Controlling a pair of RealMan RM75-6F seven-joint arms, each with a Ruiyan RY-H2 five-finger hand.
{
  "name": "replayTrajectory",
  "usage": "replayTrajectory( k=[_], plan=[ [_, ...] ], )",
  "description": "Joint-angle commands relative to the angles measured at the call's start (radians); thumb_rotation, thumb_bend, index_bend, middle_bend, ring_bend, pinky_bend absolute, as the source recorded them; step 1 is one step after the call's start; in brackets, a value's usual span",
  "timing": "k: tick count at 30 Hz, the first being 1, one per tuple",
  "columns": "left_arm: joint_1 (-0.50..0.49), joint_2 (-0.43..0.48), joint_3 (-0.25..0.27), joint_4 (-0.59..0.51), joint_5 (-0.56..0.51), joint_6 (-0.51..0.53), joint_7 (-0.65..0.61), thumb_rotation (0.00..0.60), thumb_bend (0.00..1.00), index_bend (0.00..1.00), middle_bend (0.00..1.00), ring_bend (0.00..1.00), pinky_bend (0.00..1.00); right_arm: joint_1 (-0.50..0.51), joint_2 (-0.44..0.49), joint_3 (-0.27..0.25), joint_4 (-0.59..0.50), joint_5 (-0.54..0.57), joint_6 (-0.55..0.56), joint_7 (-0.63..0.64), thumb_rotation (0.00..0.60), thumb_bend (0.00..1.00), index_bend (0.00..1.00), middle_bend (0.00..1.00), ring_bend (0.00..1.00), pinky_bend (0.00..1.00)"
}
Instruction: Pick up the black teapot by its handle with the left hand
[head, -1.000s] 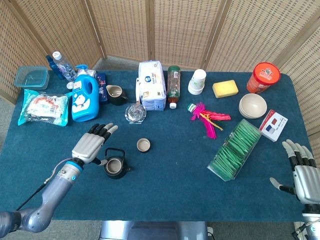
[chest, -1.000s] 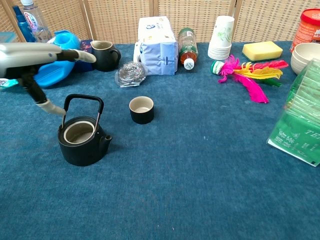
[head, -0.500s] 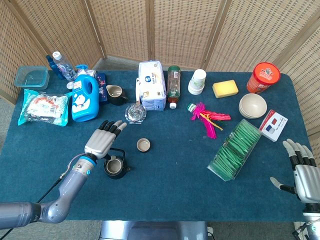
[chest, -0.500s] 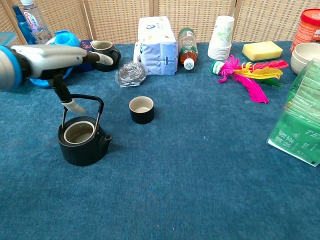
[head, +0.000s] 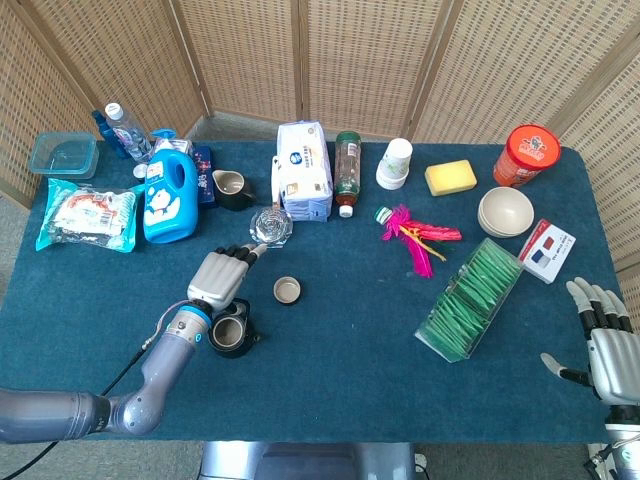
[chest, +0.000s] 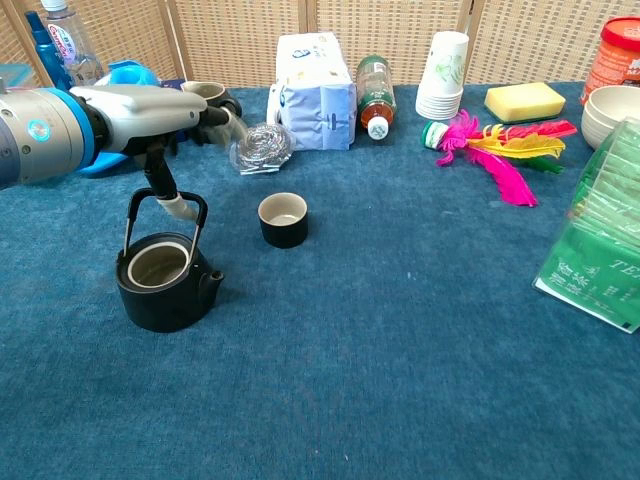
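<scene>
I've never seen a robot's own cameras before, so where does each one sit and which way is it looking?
Head view: high up, looking steeply down on the blue cloth table; shows the left hand and arm, and the right hand.
Chest view: low, facing across the table towards the wicker screen; only the left hand shows.
Shared: the left hand, the black teapot and small black cup.

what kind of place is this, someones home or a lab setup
Probably a staged test setup, not a home: a blue-carpeted table ringed by woven screens, holding unrelated goods such as a black teapot, a detergent bottle and a feather shuttlecock.
</scene>
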Motion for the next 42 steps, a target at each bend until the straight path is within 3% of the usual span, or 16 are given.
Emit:
replayTrajectory(
  k=[1, 7, 12, 23, 32, 42],
  plan=[
    [-0.006, -0.001, 0.018, 0.003, 0.001, 0.017, 0.023, 0.6, 0.31, 0.58, 0.67, 0.66, 0.71, 0.0, 0.001, 0.0, 0.0, 0.0, 0.001, 0.001, 0.6, 0.0, 0.0, 0.0, 0.0, 0.0],
    [-0.019, 0.007, 0.052, -0.016, -0.015, 0.029, 0.07, 0.6, 0.45, 0.73, 0.83, 0.81, 0.85, -0.002, 0.003, -0.003, -0.002, -0.006, 0.003, 0.003, 0.6, 0.0, 0.0, 0.0, 0.0, 0.0],
    [-0.011, 0.037, 0.055, -0.047, 0.016, 0.028, 0.037, 0.6, 0.5, 0.75, 0.89, 0.87, 0.96, -0.002, 0.004, -0.005, -0.002, -0.008, 0.001, 0.005, 0.6, 0.0, 0.0, 0.0, 0.0, 0.0],
    [0.047, 0.155, 0.003, -0.104, 0.242, 0.083, -0.152, 0.6, 0.49, 0.75, 0.9, 0.87, 0.97, 0.002, -0.002, -0.009, -0.004, -0.007, -0.009, -0.008, 0.6, 0.0, 0.0, 0.0, 0.0, 0.0],
    [0.027, 0.192, -0.059, -0.11, 0.2, 0.1, -0.139, 0.6, 0.48, 0.75, 0.9, 0.87, 0.97, 0.004, -0.007, -0.011, -0.007, -0.006, -0.015, -0.024, 0.6, 0.0, 0.0, 0.0, 0.0, 0.0],
    [0.004, 0.188, -0.058, -0.079, 0.175, 0.117, -0.068, 0.6, 0.48, 0.74, 0.9, 0.86, 0.97, 0.003, -0.002, -0.008, -0.008, 0.0, -0.014, -0.014, 0.6, 0.0, 0.0, 0.0, 0.0, 0.0]
  ],
)
